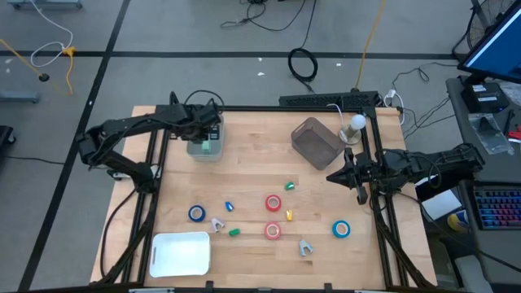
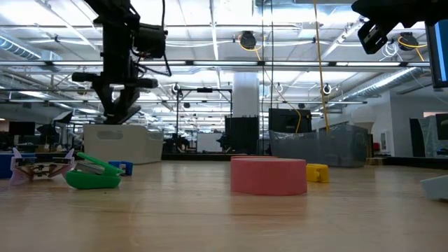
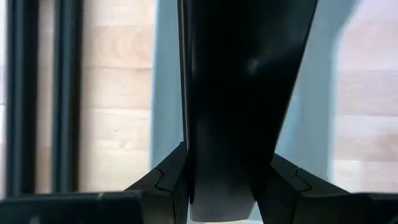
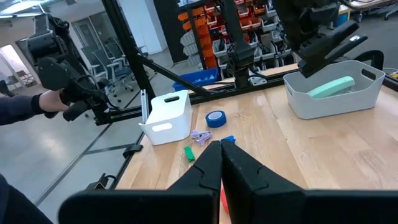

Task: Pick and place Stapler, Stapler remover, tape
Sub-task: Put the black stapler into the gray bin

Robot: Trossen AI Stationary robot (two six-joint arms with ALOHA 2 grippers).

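The left gripper point(image 1: 205, 134) hangs over the pale translucent plastic bin point(image 1: 203, 149), where a mint-green stapler point(image 4: 330, 87) already lies; its fingers are partly apart, and it should lift straight up clear of the bin's walls. On the wooden table point(image 1: 252, 155) lie a blue ring of tape point(image 1: 196, 213), two red rings point(image 1: 273, 203) and another blue ring point(image 1: 340, 229), none blocked. At the table's right edge, the right gripper point(image 1: 346, 174) waits pressed together, empty.
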